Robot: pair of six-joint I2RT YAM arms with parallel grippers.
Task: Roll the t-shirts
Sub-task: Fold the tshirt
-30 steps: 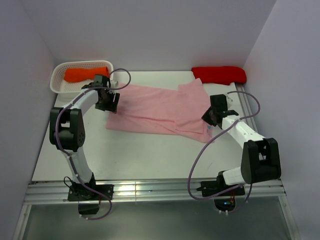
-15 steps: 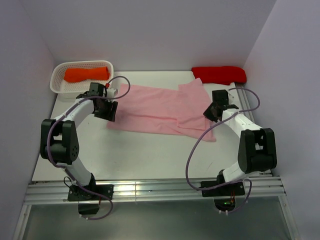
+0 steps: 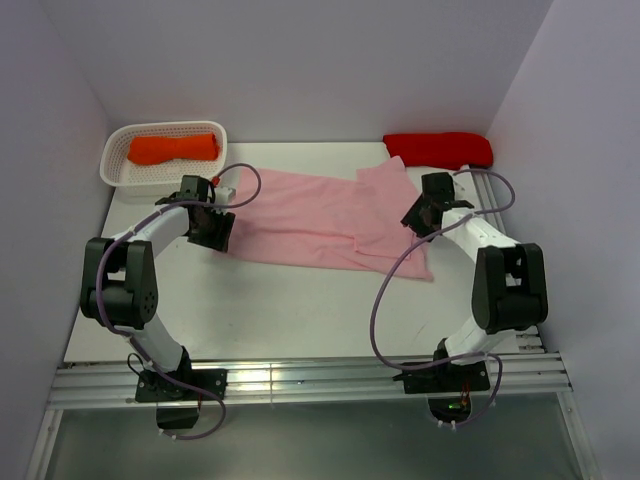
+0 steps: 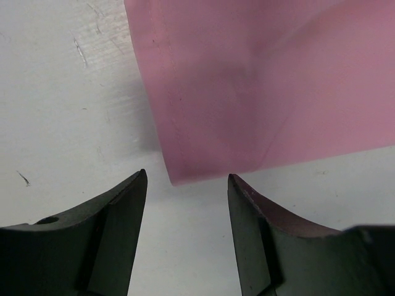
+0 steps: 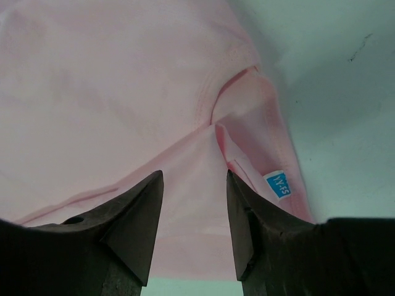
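I see left gripper (image 4: pixel 186 174) released, pink shirt (image 3: pixel 310 215) corner just ahead; right gripper (image 5: pixel 194 172) released above shirt, near table (image 3: pixel 300 310) right edge.

Top view: high behind the near edge, facing down over the desk (image 3: pixel 300 310). Wrist views: close above the pink t-shirt (image 3: pixel 310 220), past left pincer (image 4: pixel 186 179) and right pincer (image 5: pixel 194 176) toward its 2 ends.

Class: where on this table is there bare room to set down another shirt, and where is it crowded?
Bare: the wide near strip between the pink t-shirt and the arm bases; a smaller back gap between basket and red bundle. Crowded: mid-table, left hand and right hand flanking the shirt.
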